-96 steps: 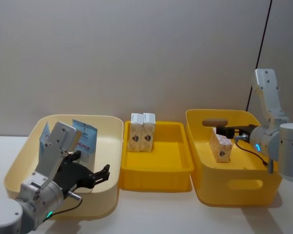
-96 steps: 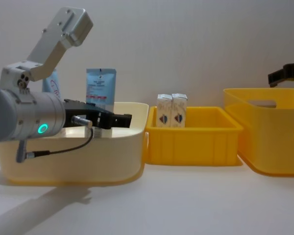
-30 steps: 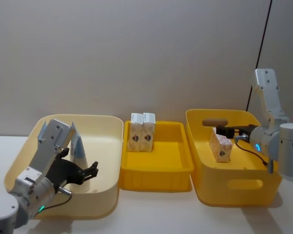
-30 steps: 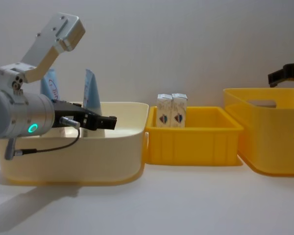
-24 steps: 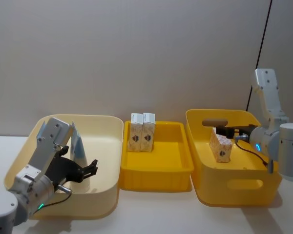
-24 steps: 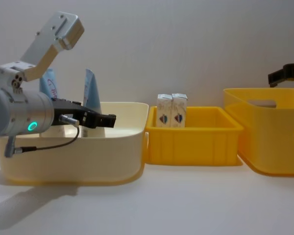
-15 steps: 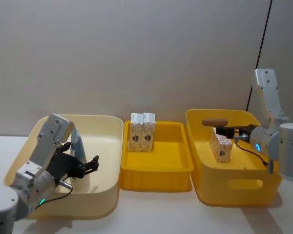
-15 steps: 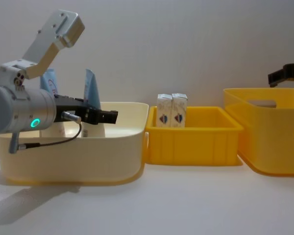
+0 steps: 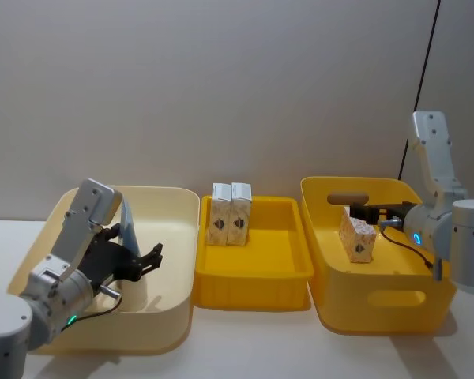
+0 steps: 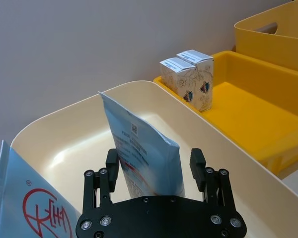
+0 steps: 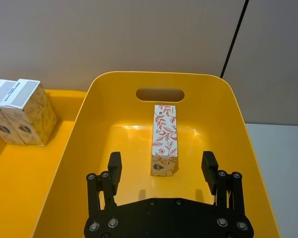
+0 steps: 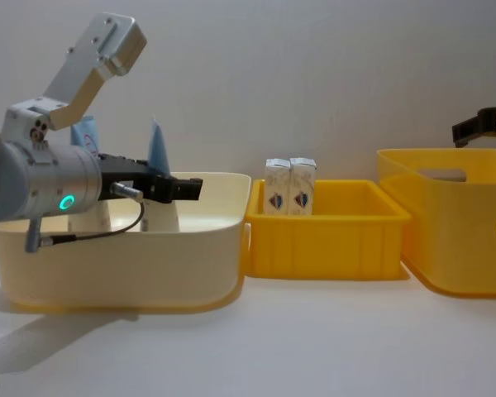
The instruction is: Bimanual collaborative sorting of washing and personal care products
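Note:
A light-blue tube (image 10: 144, 158) stands upright in the cream bin (image 9: 174, 207), also seen as tube (image 9: 127, 227) and tube (image 12: 155, 142). My left gripper (image 10: 154, 166) is open inside that bin, one finger on each side of the tube; its tip reads as left gripper (image 12: 186, 187) and left gripper (image 9: 140, 260). A second tube (image 10: 25, 210) leans beside it. Two white cartons (image 9: 230, 213) stand in the middle yellow tray (image 9: 253, 272). My right gripper (image 11: 161, 167) hangs open over a carton (image 11: 164, 140) in the right yellow bin (image 9: 379, 304).
The three containers stand side by side, close together, in front of a grey wall. Bare white table (image 12: 314, 339) lies in front of them. The right bin has a handle slot (image 11: 160, 94) in its far wall.
My left gripper has moved level around the tube, which turned from face-on to edge-on since the earliest frame. The right arm has not moved.

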Available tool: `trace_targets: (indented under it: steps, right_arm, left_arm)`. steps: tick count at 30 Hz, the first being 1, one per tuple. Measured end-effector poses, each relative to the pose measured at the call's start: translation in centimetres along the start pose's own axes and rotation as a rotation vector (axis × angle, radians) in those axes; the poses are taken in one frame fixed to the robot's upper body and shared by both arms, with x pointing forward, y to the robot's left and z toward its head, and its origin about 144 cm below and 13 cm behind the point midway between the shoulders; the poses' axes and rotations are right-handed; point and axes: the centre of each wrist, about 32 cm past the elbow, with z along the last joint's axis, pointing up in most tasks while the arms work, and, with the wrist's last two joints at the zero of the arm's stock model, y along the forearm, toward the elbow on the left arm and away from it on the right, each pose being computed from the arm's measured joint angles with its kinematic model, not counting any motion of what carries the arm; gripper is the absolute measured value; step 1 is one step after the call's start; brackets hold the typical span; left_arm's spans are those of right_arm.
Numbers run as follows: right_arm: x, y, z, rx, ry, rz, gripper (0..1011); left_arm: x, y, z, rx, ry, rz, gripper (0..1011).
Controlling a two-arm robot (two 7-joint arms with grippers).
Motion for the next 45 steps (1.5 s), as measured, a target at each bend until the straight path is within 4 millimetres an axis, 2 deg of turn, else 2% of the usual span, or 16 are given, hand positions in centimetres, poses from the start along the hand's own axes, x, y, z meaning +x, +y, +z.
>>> trace_targets:
  steps: [5, 7, 8, 19, 29, 45]
  right_arm:
    - [0.00, 0.00, 0.00, 0.000, 0.000, 0.000, 1001]
    - [0.00, 0.00, 0.00, 0.000, 0.000, 0.000, 1001]
    - [0.00, 0.00, 0.00, 0.000, 0.000, 0.000, 1001]
    - [0.00, 0.00, 0.00, 0.000, 0.000, 0.000, 1001]
    - [0.00, 0.00, 0.00, 0.000, 0.000, 0.000, 1001]
    - [0.00, 0.00, 0.00, 0.000, 0.000, 0.000, 1001]
  left_arm:
    - [0.03, -0.12, 0.01, -0.004, 0.000, -0.003, 794]
    - [0.05, -0.18, 0.02, -0.007, -0.001, -0.004, 702]
    - [0.05, -0.19, 0.02, -0.007, -0.001, -0.004, 702]
    - [0.09, -0.32, 0.03, -0.010, -0.002, -0.007, 339]
    - [0.09, -0.37, 0.01, -0.012, -0.001, -0.008, 266]
    - [0.21, -0.28, 0.37, -0.027, -0.007, -0.004, 264]
